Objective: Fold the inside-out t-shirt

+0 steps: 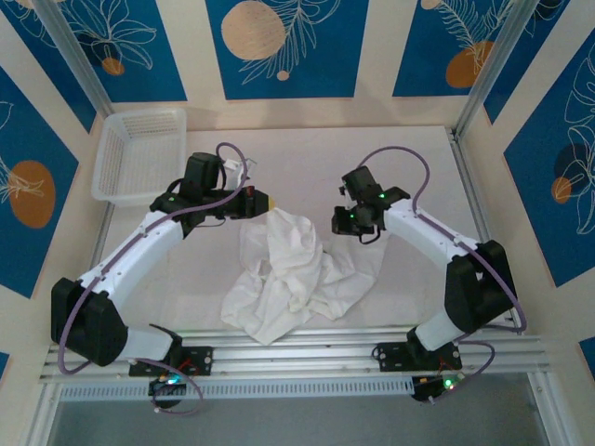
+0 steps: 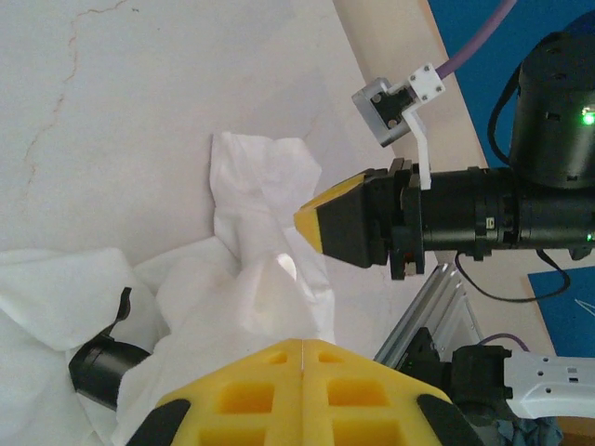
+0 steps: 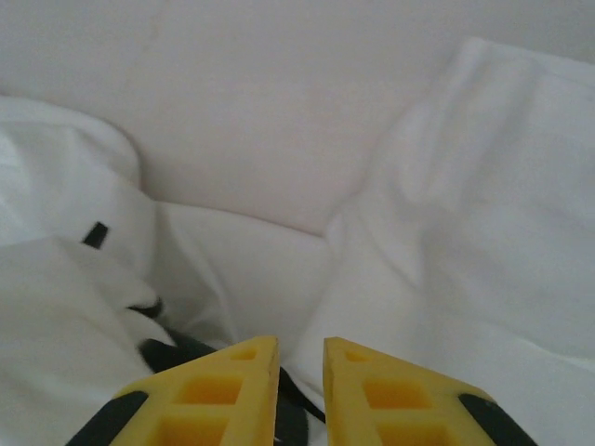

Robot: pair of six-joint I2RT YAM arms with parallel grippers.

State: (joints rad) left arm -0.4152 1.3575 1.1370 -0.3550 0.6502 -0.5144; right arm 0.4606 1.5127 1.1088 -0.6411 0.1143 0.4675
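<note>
At centre frame of the top view, the t-shirt (image 1: 288, 279) lies crumpled on the table (image 1: 195, 279), its upper end drawn up to the left gripper (image 1: 268, 199). That gripper's fingers are together, clamped on the raised cloth. Just right of the raised end sits the right gripper (image 3: 299, 346), tips at the cloth. Its fingers stand a narrow gap apart, and no cloth is visibly pinched between them.

Step in hand, by judgement: securing a second hold before spreading; folding is not yet begun. The next move calls for the right fingers to pinch a cloth edge. The left gripper then opens, leaving the t-shirt to the right one.
</note>
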